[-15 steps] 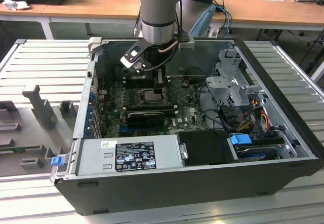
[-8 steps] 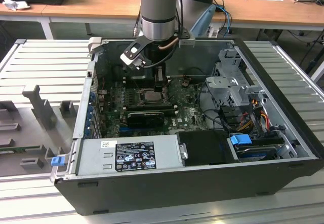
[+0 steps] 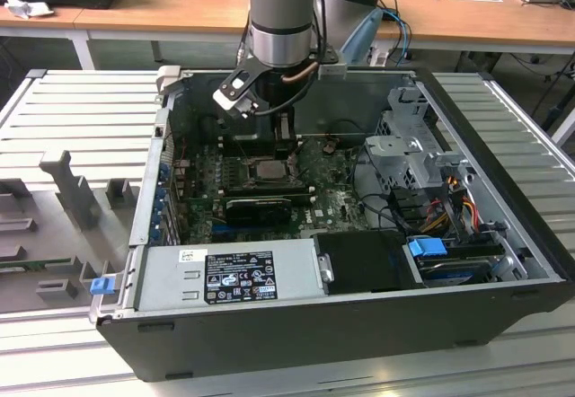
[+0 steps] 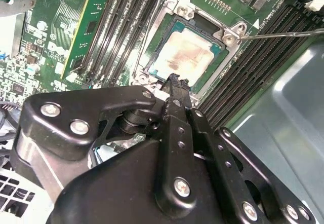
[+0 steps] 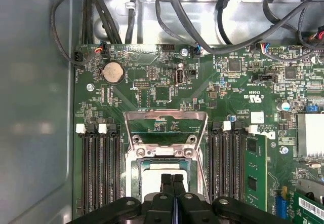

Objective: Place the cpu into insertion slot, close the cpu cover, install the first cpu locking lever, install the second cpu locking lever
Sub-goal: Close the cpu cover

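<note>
Bench: the ribbed grey bench (image 3: 81,110) flanks the computer case (image 3: 314,325) on both sides. Grey fixture blocks (image 3: 67,186) stand at the exterior view's left, close beside the case.
Case edges: the walls ring the green board. A power supply (image 3: 171,276) fills the lower-left corner of the case in the exterior view.
Arm: the arm (image 3: 280,11) hangs from the upper middle of the exterior view into the case, near its far wall.
Gripper: the gripper (image 5: 172,179) is clenched, fingers pressed together with nothing between them. Its tips sit at one edge of the cpu (image 4: 185,54); whether they touch it cannot be told.
Cpu: it lies flat inside the insertion slot (image 4: 200,31), square with the rim.
Cpu cover: the cpu cover (image 5: 166,115) is hinged up and tilted back from the slot, with green board showing through its window.
Side room: black memory slots (image 5: 98,168) run just beside the slot on both sides. A long black card (image 3: 260,207) lies just below the slot in the exterior view.
Right side: a drive cage (image 3: 418,150) and cables (image 3: 449,199) crowd the case at the exterior view's right, apart from the slot.
</note>
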You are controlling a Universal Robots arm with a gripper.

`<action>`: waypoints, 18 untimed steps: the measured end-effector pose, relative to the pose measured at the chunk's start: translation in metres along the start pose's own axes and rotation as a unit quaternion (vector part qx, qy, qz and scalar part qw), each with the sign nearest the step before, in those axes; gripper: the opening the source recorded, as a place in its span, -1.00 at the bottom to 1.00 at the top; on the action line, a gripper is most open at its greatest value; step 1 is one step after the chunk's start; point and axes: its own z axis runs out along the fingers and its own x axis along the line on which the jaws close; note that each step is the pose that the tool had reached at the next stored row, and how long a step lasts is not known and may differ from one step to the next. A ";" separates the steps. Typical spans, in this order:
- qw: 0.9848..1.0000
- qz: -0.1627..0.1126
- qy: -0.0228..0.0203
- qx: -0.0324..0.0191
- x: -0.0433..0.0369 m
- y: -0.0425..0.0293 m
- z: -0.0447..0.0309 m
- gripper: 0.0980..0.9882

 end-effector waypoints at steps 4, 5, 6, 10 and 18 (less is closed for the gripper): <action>1.000 0.000 0.000 0.000 0.0000 0.0008 -0.0005 -0.98; 1.000 0.000 0.000 0.000 0.0000 0.0012 -0.0005 -0.98; 1.000 0.000 0.000 0.000 0.0000 0.0021 -0.0005 -0.98; 1.000 0.000 0.000 0.000 0.0000 0.0070 -0.0002 -0.98; 1.000 0.000 0.000 0.000 0.0001 0.0129 0.0002 -0.98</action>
